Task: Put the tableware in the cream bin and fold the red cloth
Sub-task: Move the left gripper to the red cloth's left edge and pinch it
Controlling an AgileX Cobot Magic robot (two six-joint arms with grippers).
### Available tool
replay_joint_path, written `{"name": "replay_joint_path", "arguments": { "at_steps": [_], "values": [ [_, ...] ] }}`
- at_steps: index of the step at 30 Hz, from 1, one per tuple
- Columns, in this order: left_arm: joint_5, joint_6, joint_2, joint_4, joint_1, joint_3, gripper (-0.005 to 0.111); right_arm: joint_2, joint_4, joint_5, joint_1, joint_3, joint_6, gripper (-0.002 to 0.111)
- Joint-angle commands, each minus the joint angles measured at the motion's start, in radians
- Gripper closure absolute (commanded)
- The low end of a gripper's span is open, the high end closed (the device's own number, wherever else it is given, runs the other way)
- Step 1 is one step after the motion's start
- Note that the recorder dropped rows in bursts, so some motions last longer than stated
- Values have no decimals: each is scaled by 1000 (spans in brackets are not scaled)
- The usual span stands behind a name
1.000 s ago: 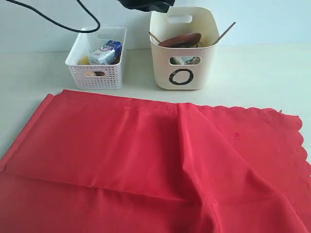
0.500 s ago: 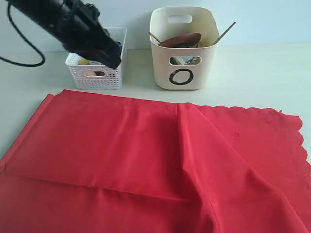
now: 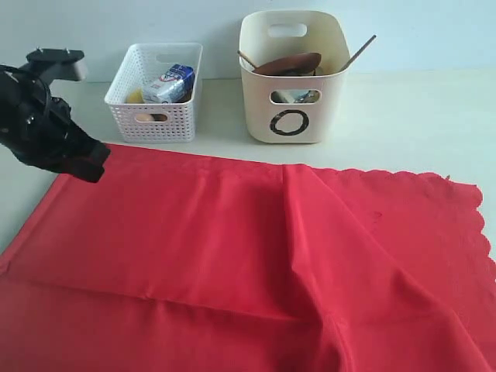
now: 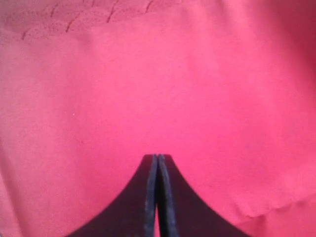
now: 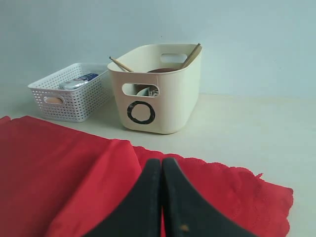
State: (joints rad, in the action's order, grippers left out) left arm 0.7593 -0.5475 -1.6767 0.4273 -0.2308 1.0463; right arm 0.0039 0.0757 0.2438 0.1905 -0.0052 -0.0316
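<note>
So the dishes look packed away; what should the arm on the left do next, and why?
Probably open the left end effector and lower it to pinch the cloth corner nearest it. The tableware sits in the bin, the cloth lies spread out and unfolded, and that end effector is shut near the corner, holding nothing.

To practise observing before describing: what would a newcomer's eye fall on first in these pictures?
The bright red cloth fills the table's front. Behind it stands the cream bin with a black O, chopsticks and a brown plate poking out, beside a white lattice basket. The black left gripper, shut, hovers at the cloth's far left corner.
</note>
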Motion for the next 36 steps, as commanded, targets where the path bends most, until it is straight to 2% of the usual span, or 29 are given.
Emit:
{"name": "replay_joint_path", "arguments": {
  "at_steps": [1, 3, 7, 9, 13, 21, 30, 36],
  "values": [
    [-65, 41, -27, -9, 2, -25, 103, -4, 1, -6, 2, 5, -1, 108],
    [-67, 89, -42, -45, 2, -25, 94, -4, 1, -6, 2, 5, -1, 108],
    [-104, 222, -74, -177, 2, -25, 58, -4, 1, -6, 2, 5, -1, 108],
    [-128, 286, -96, -236, 2, -25, 46, -4, 1, -6, 2, 5, -1, 108],
    [-198, 361, -158, -321, 2, -25, 34, -4, 1, -6, 2, 5, -1, 108],
    [-299, 371, -290, -357, 2, -25, 24, -4, 1, -6, 2, 5, -1, 108],
    [-312, 371, -415, -355, 1, -25, 24, -4, 1, -6, 2, 5, -1, 108],
    [-328, 371, -493, -355, 1, -25, 29, -4, 1, -6, 2, 5, -1, 108]
  ]
}}
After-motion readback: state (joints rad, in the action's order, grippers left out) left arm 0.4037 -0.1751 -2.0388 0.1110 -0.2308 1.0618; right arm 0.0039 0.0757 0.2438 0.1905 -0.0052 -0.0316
